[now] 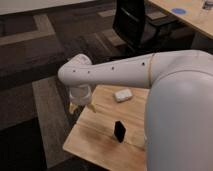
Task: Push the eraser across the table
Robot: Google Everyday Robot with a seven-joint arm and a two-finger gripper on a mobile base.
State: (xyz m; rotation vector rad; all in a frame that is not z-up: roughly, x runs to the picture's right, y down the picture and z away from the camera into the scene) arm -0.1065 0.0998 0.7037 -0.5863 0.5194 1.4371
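Observation:
The eraser [119, 130], a small black block, stands on the light wood table [95, 140] near its middle, with no label showing. My white arm reaches from the right across the table to its far left edge. The gripper [81, 106] hangs there below the wrist, left of and beyond the eraser, well apart from it. Pale yellowish fingertips [74, 107] show under the wrist.
A small white rounded case [122, 94] lies on the table beyond the eraser. A black office chair [135, 22] stands behind. Another pale desk with a blue disc [178, 10] is at the top right. Dark patterned carpet [30, 75] surrounds the table.

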